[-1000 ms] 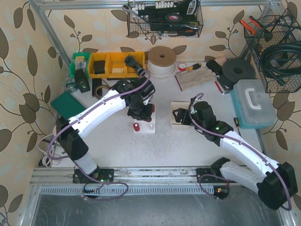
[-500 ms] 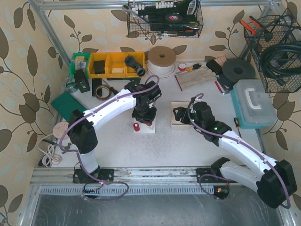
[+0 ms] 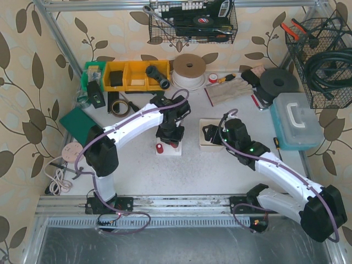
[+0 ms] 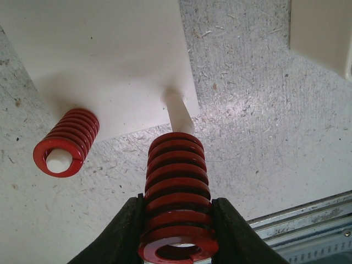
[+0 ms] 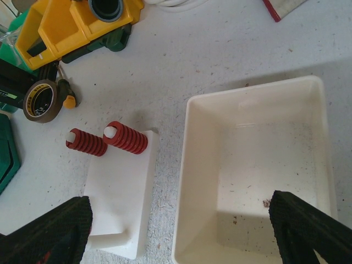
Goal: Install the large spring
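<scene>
The large spring (image 4: 176, 187) is red and thick-coiled. It is clamped near its upper end between the two dark fingers (image 4: 129, 231) of the left gripper (image 4: 177, 225), which are closed against its sides. Its long axis runs along the gripper's reach, roughly upright, with the lower end pointing down at the white base plate (image 4: 99, 55). That lower end meets the tip of a bare white peg (image 4: 179, 113) standing at the plate's edge, and spring and peg lie in one line. Whether the tip has gone into the coils cannot be told from the left wrist view. Beside it on the same plate, well clear of the fingers, a smaller red spring (image 4: 66, 142) sits over a second peg whose white tip shows in its bore. The plate lies on the scratched grey table (image 4: 264, 110). Seen from above, the left arm rises from its base at the near edge and bends at the elbow on the left. Its white forearm reaches right and away, and the wrist turns down over the plate. The right arm stretches from the near right corner towards the middle. The right gripper (image 3: 210, 133) hangs over the left part of a shallow white tray (image 5: 187, 165) just right of the plate, its jaws wide apart.
</scene>
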Tool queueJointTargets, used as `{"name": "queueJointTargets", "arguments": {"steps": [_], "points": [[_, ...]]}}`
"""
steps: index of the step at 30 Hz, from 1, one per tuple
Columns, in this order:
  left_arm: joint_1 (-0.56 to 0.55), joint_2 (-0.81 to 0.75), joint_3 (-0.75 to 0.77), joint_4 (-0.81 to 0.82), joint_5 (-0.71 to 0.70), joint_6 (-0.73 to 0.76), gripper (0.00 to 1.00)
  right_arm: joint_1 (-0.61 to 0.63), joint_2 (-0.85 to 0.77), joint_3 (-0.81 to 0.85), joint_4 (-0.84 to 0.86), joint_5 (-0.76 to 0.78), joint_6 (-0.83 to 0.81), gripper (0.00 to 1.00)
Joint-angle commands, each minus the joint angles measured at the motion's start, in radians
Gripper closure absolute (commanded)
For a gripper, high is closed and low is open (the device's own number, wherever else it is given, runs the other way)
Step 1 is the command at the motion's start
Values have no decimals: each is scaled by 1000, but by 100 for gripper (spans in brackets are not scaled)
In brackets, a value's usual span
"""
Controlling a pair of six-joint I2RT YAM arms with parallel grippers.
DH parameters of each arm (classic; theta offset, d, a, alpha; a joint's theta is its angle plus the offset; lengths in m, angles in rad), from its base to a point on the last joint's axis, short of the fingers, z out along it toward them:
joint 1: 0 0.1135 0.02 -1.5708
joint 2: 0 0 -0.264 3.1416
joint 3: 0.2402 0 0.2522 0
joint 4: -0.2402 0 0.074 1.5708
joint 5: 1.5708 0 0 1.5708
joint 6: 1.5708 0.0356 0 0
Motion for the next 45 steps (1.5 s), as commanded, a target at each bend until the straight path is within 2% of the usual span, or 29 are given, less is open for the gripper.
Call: {"name": "queueJointTargets", "arguments": {"steps": [1,45], "points": [[-9,14,55,-18,-2,19,100,4,3,-16,19,22,7,13],[-13,201,163,-78,17,64,100,3,-2,-22,23,27,9,14]]}}
